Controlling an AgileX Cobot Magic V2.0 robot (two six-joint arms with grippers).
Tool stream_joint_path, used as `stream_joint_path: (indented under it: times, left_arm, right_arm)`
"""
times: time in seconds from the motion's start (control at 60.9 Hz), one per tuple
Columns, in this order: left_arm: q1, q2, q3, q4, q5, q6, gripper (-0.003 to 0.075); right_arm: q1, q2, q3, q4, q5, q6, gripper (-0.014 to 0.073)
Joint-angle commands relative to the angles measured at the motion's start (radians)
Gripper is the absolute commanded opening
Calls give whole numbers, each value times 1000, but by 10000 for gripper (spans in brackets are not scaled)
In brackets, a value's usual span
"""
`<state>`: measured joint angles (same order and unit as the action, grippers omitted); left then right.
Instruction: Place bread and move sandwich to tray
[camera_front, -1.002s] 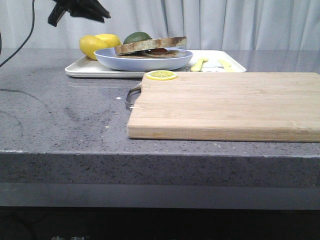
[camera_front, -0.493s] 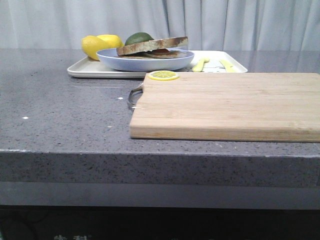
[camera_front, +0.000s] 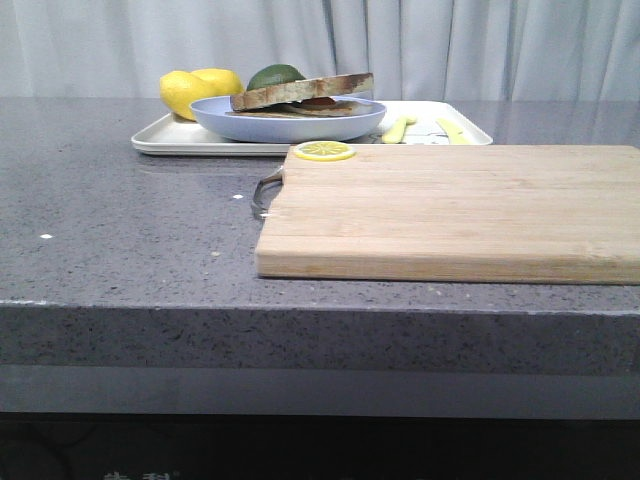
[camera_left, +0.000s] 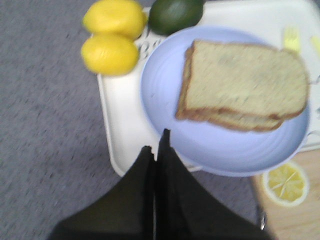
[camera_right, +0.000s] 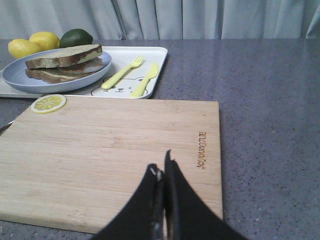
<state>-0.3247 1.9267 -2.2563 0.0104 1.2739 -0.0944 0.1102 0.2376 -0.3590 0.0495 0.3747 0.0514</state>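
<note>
Evidently finished: the sandwich (camera_left: 243, 86) sat on the blue plate (camera_left: 165, 80), and the plate rested on the tray (camera_left: 122, 140).
Bread: the top slice (camera_right: 64, 55) lay slightly askew on the lower one.
Left gripper (camera_left: 156, 150): fingers pressed together, empty, above the plate's rim.
Right gripper (camera_right: 162, 170): closed on nothing, over the cutting board (camera_right: 100, 150).
Neighbours: lemons (camera_left: 111, 35) at about ten o'clock from the plate (top view).
Advice: both arms should have lifted straight up and left the plate undisturbed.
</note>
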Motion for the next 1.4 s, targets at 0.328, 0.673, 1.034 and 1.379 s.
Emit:
stream_joint_path:
  times: [0.328,0.673,1.034,1.379]
  left_arm:
    - [-16,-542,698,136,-355,-86,-20]
    - [-16,-985,1203,136,-781,-84,-20]
    - [-16,-1504,1610,136,-947,-84,-20]
    - [-16,-1905,1795,136,-875,-84,-20]
  right_arm:
    - [-4,9,-25,10,-104,-3,-60]
    - [-4,9,-25,10,-104,-3,-60]
    - [-4,9,-25,10,-104,-3,-60]
    - [-4,9,-25,10,-104,-3,-60]
